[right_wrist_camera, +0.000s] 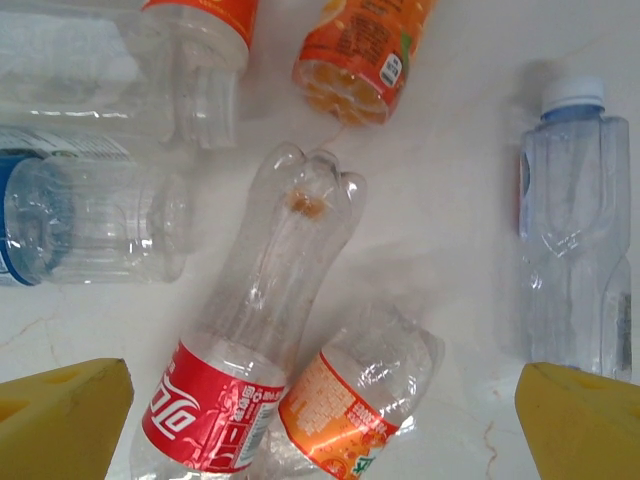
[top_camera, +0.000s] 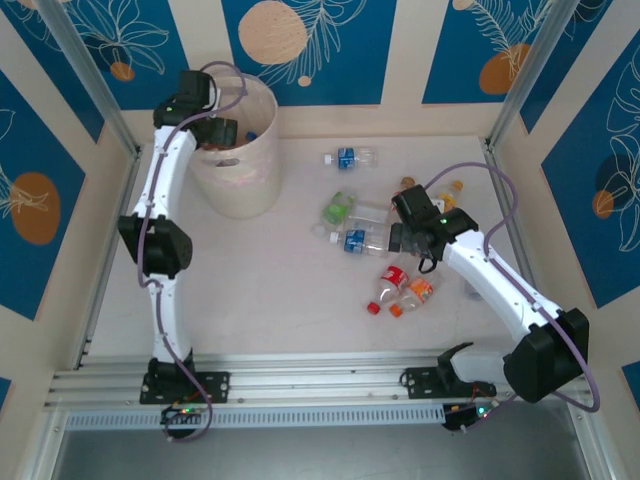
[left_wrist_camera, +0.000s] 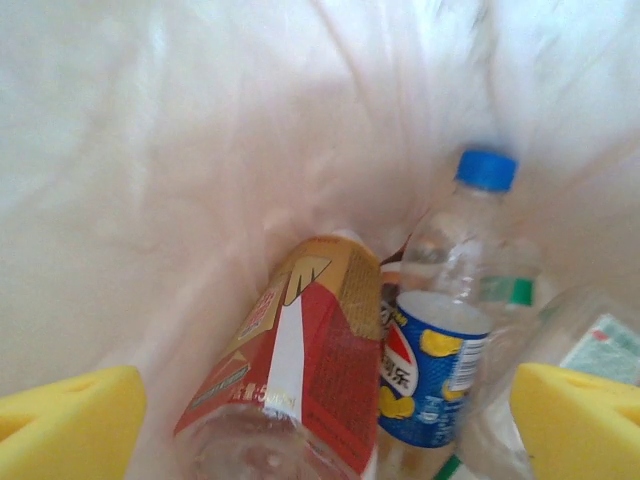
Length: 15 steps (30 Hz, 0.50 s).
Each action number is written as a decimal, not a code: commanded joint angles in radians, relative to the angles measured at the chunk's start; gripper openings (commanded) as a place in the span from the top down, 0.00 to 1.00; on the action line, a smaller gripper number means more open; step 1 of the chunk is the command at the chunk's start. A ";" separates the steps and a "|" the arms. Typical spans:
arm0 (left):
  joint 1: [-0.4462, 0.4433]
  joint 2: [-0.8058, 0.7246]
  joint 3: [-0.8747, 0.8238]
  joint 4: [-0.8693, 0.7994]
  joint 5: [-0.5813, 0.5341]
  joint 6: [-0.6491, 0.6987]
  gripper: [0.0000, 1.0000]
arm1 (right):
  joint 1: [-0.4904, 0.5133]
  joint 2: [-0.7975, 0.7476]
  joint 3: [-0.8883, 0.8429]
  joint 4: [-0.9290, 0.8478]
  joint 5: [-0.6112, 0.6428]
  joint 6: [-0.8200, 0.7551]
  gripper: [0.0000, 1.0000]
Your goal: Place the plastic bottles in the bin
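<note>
Partly done. In the bin [top_camera: 245,185], far left: at least 3 bottles [left_wrist_camera: 300,370]. Left on the table [top_camera: 280,290], right side: about 8 more. Above the bin, left gripper [left_wrist_camera: 325,420], fingers apart, empty. Above those 8, right gripper [right_wrist_camera: 325,415], fingers apart, empty. Under it, red bottle [right_wrist_camera: 260,300], flat, cap near-left, bottom far-right.

Tall round translucent pale-pink plastic bin [top_camera: 250,185] stands upright, far left. Inside it, a red-and-gold-labelled clear plastic bottle [left_wrist_camera: 300,370] and a blue-capped, blue-labelled clear bottle [left_wrist_camera: 440,365] lean together. To its right, lying on their sides: a lone blue-labelled bottle [top_camera: 348,157] farthest back, then a green-labelled bottle [top_camera: 340,210], a second blue-labelled bottle [top_camera: 355,241], a red-labelled bottle [top_camera: 393,280] and an orange-labelled bottle [top_camera: 420,291] clustered nearer.
</note>
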 commanded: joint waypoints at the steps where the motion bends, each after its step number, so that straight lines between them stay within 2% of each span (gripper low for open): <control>1: 0.014 -0.092 0.005 0.005 0.062 -0.032 0.00 | 0.004 -0.031 0.025 -0.064 -0.040 0.059 0.00; 9: 0.011 -0.180 -0.009 0.016 0.147 -0.060 0.00 | 0.004 -0.078 -0.019 -0.101 -0.117 0.128 0.06; 15: 0.008 -0.327 -0.182 0.092 0.176 -0.096 0.00 | 0.004 -0.115 -0.068 -0.140 -0.177 0.197 0.12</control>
